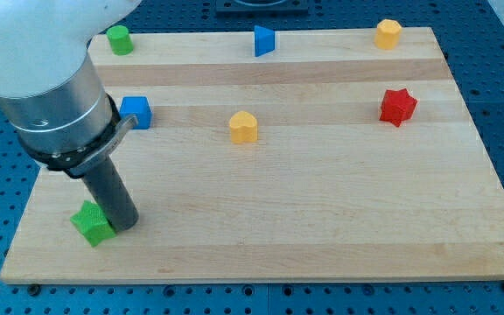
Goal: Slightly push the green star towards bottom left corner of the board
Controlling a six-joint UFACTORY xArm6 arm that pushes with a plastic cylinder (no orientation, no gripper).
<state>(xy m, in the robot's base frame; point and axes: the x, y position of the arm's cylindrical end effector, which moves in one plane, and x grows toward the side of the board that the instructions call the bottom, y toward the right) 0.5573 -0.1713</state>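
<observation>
The green star [90, 222] lies on the wooden board [322, 227] near its bottom left corner. My tip [123, 225] rests on the board right against the star's right side, touching it. The dark rod rises from there to the large grey arm body at the view's upper left, which hides part of the board behind it.
A blue cube [136, 112] sits just right of the arm body. A green cylinder [119, 39], a blue triangular block [263, 40] and a yellow hexagon block [388, 33] line the top edge. A yellow block [244, 127] is mid-board. A red star [398, 107] is at the right.
</observation>
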